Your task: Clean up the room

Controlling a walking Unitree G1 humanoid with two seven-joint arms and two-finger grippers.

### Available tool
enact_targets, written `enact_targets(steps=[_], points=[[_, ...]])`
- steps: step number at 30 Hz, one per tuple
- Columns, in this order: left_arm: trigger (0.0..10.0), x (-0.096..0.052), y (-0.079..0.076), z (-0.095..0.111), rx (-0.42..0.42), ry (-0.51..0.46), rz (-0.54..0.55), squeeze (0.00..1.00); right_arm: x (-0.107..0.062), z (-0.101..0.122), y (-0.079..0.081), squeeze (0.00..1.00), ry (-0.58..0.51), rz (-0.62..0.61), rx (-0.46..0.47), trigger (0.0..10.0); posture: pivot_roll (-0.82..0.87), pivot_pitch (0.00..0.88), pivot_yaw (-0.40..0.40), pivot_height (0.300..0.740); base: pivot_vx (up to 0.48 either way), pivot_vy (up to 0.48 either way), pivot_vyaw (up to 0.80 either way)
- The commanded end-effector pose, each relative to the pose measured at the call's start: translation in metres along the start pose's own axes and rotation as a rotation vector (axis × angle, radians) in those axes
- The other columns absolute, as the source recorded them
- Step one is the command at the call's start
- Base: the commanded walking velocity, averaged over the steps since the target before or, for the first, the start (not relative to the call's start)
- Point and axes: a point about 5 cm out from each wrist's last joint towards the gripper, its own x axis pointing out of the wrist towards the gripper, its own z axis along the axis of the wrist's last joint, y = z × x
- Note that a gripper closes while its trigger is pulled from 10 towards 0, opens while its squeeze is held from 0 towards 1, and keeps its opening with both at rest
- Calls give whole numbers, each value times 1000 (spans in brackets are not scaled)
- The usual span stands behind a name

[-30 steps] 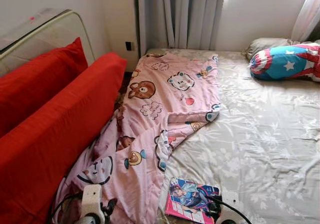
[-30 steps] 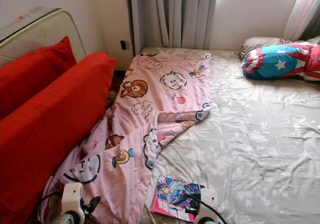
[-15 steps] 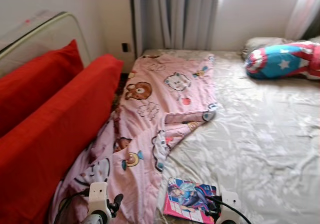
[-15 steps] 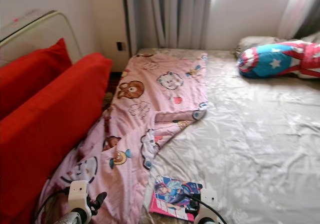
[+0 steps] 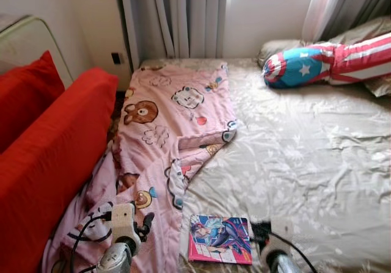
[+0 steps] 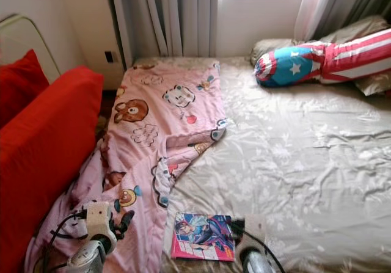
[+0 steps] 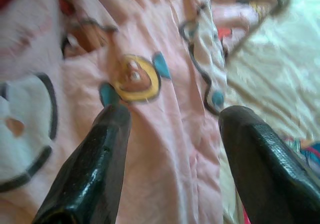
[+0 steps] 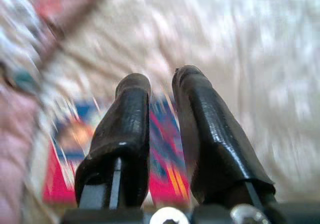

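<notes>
At the foot of an unmade bed [image 5: 305, 151], the robot's left gripper [image 7: 172, 134] hangs with its two black fingers [image 7: 95, 159] spread wide and nothing between them, just above a rumpled pink cartoon-print blanket [image 5: 171, 120] whose folds run out ahead of the fingertips. The right gripper [image 8: 161, 129] has its fingers drawn nearly together, a thin gap left and nothing held; a bright pink-bordered comic book [image 5: 221, 247] lies flat on the pale floral sheet below its fingers, back from the tips, though that wrist view is blurred.

The tidying looks barely begun. The blanket lies crumpled along the bed's edge, spilling toward the red cushions [image 5: 43, 163] beside it, directly below the left fingers. The book is not yet picked up. Far ahead of both grippers, by the curtains [image 5: 177, 16], a star-and-stripe bolster pillow [image 5: 317, 65] rests at the head of the bed.

By appearances, what remains is lifting the book away and spreading or folding the blanket; neither gripper touches either item.
</notes>
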Motion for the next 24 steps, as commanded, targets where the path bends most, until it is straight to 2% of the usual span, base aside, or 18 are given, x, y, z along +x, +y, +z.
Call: enact_targets(steps=[1,3,11,14,19,24], points=[[10000,0,-1,8,-8,-73,-3,0,3,12,5,0,-75,26,2,10000,26,24,-40,740,0,0,0],[10000,-6,-2,13,21,-143,-11,0,3,25,10,0,-172,57,-10,10000,34,36,-43,740,0,0,0],[10000,-24,-8,24,48,-268,-23,0,-12,28,11,0,-285,61,-30,10000,36,55,-56,740,0,0,0],[10000,-25,-15,34,46,-301,-30,0,-17,26,13,0,-294,67,-34,10000,35,57,-58,740,0,0,0],[10000,-21,-20,41,20,-307,-24,0,-14,25,14,0,-253,55,-64,10000,24,55,-61,740,0,0,0],[10000,-25,-20,48,18,-312,-14,0,-14,29,13,0,-254,51,-68,10000,22,52,-64,705,0,0,0]])
